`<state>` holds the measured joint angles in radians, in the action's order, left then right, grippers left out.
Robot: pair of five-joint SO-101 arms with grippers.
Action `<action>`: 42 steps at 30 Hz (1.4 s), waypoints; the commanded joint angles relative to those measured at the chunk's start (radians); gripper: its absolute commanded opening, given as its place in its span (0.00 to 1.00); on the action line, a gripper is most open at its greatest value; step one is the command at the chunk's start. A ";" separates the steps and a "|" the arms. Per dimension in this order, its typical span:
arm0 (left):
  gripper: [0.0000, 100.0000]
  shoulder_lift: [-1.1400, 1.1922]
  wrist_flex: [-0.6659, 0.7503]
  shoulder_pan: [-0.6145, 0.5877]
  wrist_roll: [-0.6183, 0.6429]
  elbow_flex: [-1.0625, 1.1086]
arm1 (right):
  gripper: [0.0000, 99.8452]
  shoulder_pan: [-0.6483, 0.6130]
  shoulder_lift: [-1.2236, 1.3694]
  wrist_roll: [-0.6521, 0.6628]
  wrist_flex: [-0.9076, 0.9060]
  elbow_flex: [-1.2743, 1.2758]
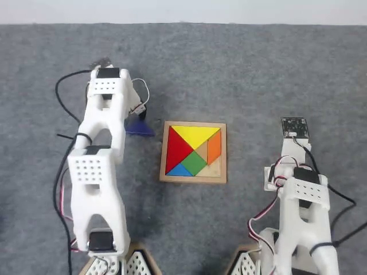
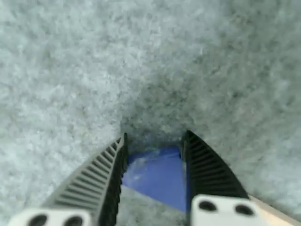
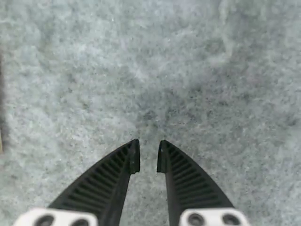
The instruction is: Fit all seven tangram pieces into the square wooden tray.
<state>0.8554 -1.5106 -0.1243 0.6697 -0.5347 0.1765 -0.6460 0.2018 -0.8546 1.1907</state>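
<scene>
The square wooden tray point(image 1: 193, 179) lies in the middle of the grey carpet. In it sit a yellow triangle point(image 1: 195, 135), a red triangle point(image 1: 175, 149), an orange piece point(image 1: 214, 146), a green square point(image 1: 195, 162) and a small blue triangle point(image 1: 179, 169). Bare wood shows at its near right corner point(image 1: 214, 168). A dark blue triangle point(image 1: 140, 127) point(image 2: 157, 176) rests on the carpet left of the tray, and my left gripper point(image 2: 155, 141) point(image 1: 137, 114) is part open around it, one finger against each side. My right gripper point(image 3: 148, 155) is shut over bare carpet, right of the tray.
The right arm point(image 1: 301, 189) stands folded at the near right, and the left arm point(image 1: 100, 166) stretches along the left side. A tan corner of the tray point(image 2: 277, 215) shows beside the left gripper. Grey carpet runs beyond the tray to the far edge.
</scene>
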 commanded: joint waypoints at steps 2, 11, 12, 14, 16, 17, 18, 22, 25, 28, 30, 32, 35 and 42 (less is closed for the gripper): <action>0.19 0.094 -0.144 0.025 0.026 -0.173 | 0.09 0.016 -0.035 0.012 0.016 -0.005; 0.23 0.015 -0.247 -0.018 0.021 -0.433 | 0.09 0.016 -0.027 0.011 0.016 -0.005; 0.23 -0.008 -0.247 -0.023 0.026 -0.433 | 0.09 0.016 -0.028 0.011 0.016 -0.005; 0.23 -0.040 -0.247 -0.025 0.038 -0.417 | 0.09 0.016 -0.030 0.011 0.016 -0.005; 0.23 -0.071 -0.247 -0.026 0.080 -0.361 | 0.09 0.016 -0.030 0.009 0.016 -0.005; 0.23 -0.081 -0.247 -0.023 0.086 -0.329 | 0.09 0.016 -0.030 0.008 0.016 -0.005; 0.23 -0.091 -0.247 -0.020 0.089 -0.294 | 0.09 0.016 -0.030 0.008 0.018 -0.005; 0.23 -0.129 -0.244 -0.017 0.091 -0.174 | 0.09 0.016 -0.030 0.006 0.018 -0.005; 0.23 -0.183 -0.244 -0.012 0.087 -0.110 | 0.09 0.016 -0.028 0.005 0.018 -0.005; 0.23 -0.256 -0.235 -0.009 0.086 -0.044 | 0.09 0.016 -0.028 0.005 0.018 -0.005; 0.23 -0.301 -0.212 -0.015 0.086 0.002 | 0.09 0.015 -0.028 0.005 0.018 -0.006; 0.23 -0.324 -0.172 -0.015 0.086 0.054 | 0.09 0.015 -0.028 0.005 0.018 -0.008; 0.23 -0.324 -0.117 0.002 0.089 0.133 | 0.09 0.015 -0.027 0.005 0.018 -0.008; 0.23 -0.324 -0.097 0.069 0.089 0.173 | 0.09 0.015 -0.025 0.003 0.018 -0.009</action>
<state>0.6068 -1.6287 -0.0967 0.7495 -0.3537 0.1765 -0.6460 0.2018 -0.8531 1.1907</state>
